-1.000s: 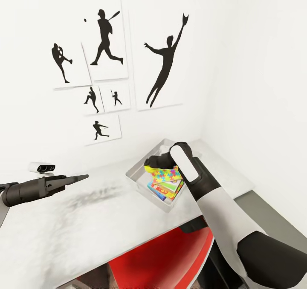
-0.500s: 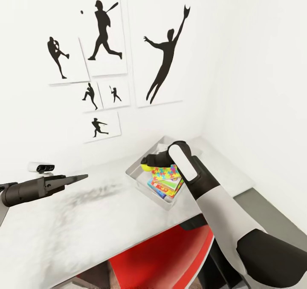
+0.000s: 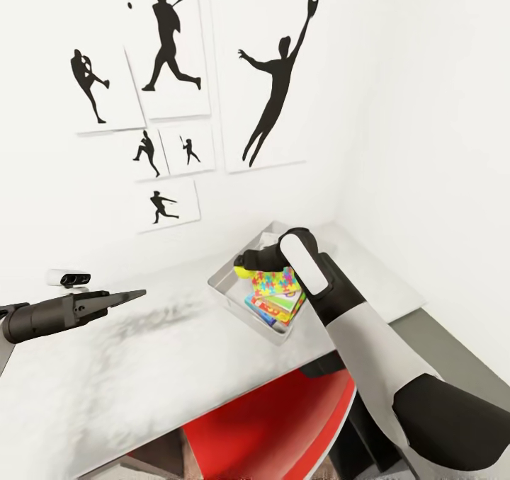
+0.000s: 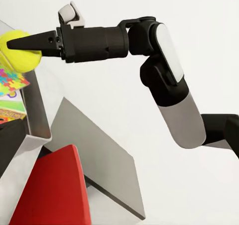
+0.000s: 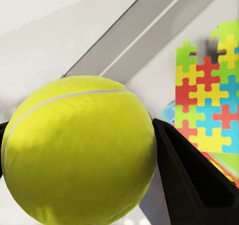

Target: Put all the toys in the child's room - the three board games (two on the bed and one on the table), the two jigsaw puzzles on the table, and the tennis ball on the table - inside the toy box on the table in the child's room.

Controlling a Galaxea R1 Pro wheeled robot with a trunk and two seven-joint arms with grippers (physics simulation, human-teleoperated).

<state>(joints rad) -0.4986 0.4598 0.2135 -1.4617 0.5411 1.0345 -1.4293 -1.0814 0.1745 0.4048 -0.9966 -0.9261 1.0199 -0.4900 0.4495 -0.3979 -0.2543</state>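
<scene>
Over the toy box [image 3: 225, 287] on the desk [image 3: 142, 367], my right pincer [image 3: 243, 267] gripped the tennis ball [image 5: 79, 150]. A jigsaw puzzle [image 3: 278, 282] lay inside. My left pincer [image 3: 134, 295] hung apart with its tips drawn together, carrying nothing.

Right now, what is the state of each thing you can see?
tennis ball: gripped over the toy box, not yet released.
right gripper: shut on the tennis ball.
left gripper: shut, empty, above the table.
toy box: open, holding a jigsaw puzzle atop stacked board games.
</scene>
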